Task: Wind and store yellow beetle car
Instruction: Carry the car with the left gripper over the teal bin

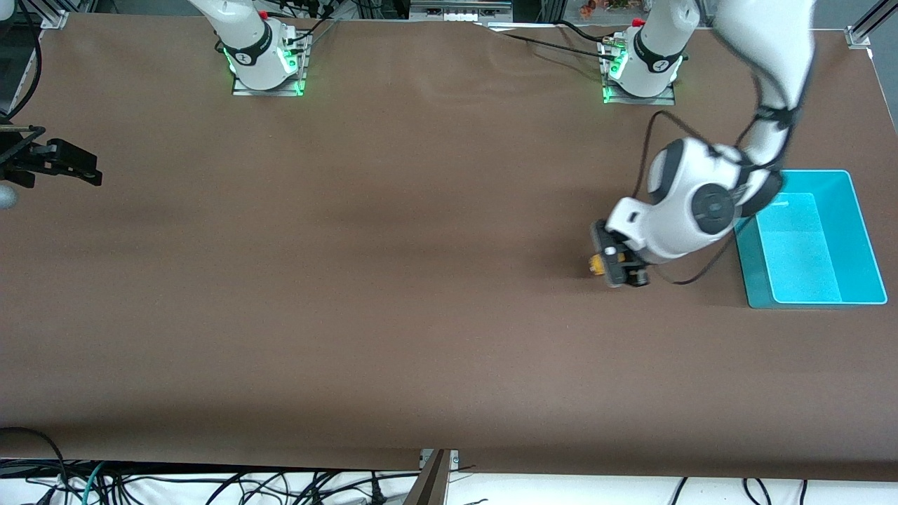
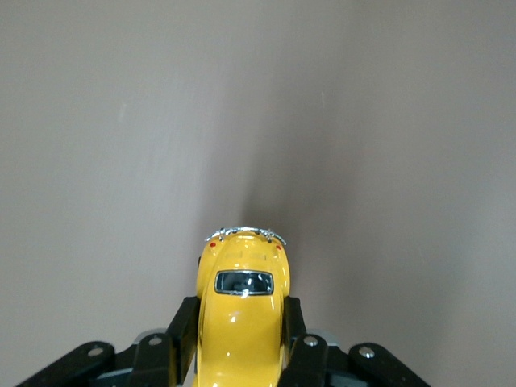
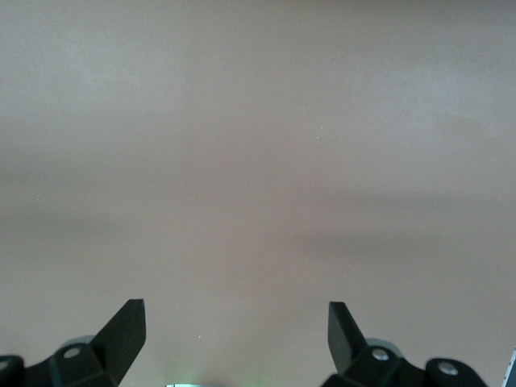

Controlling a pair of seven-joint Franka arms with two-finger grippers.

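Left wrist view gives us the clearest look at the left gripper [image 2: 240, 355]: its 2 black fingers [image 2: 179, 343] are pressed against the sides of the yellow beetle car [image 2: 242, 310], clamping the rounded body between them. We see the car's dark window and a chrome bumper at the end that points away from the wrist, with brown table [image 2: 121, 121] under it.

From the front view, the left gripper [image 1: 619, 265] is low over the table [image 1: 351, 280] toward the left arm's end, and only a small patch of the yellow beetle car [image 1: 597, 264] shows past the fingers. We cannot tell from this view whether the wheels touch the surface. A black cable loops from the wrist. Just beside the arm, closer to the left arm's end of the table, sits a turquoise bin [image 1: 859, 231], rectangular and open-topped.

Farther out, the right gripper [image 1: 59, 167] waits at the table edge at the right arm's end. In the right wrist view we see the right gripper [image 3: 236, 330] with its 2 fingers [image 3: 125, 326] spread wide, holding nothing, over bare brown table [image 3: 258, 161].
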